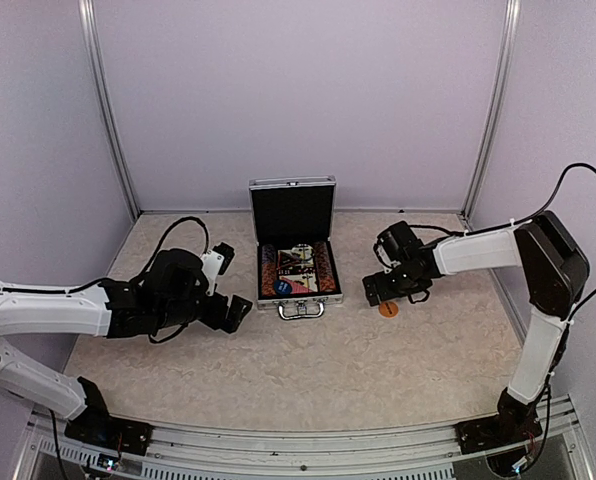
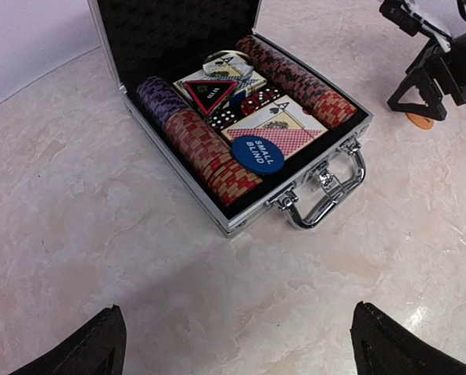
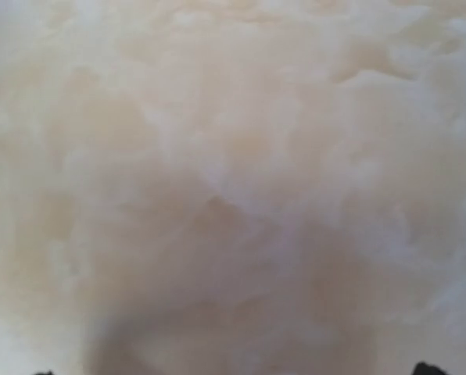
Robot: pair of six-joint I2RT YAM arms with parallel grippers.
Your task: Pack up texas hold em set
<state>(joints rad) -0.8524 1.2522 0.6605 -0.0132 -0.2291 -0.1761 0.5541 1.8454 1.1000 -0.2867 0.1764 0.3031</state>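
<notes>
A cream marbled bench [image 1: 308,370] lies between pale lilac walls [image 1: 298,100]; metal posts [image 1: 108,110] stand at eleven and one o'clock.

**Metal, Gloss and Matt**

Ahead of the left claw [image 2: 237,348], itself matt black, the case [image 2: 188,187] shows ribbed silver metal; its handle [image 2: 335,205] is polished chrome; the lining [image 2: 178,31] is matt black, dimpled; beneath the claw the table [image 2: 69,203] looks smooth, marbled, faintly glossy.

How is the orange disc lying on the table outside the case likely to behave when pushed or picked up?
The orange disc lies flat on the glossy table, so a push would probably slide it, not roll it. It looks thin, so jaws may struggle to catch its edge. Being round, it could roll if tipped upright.
</notes>
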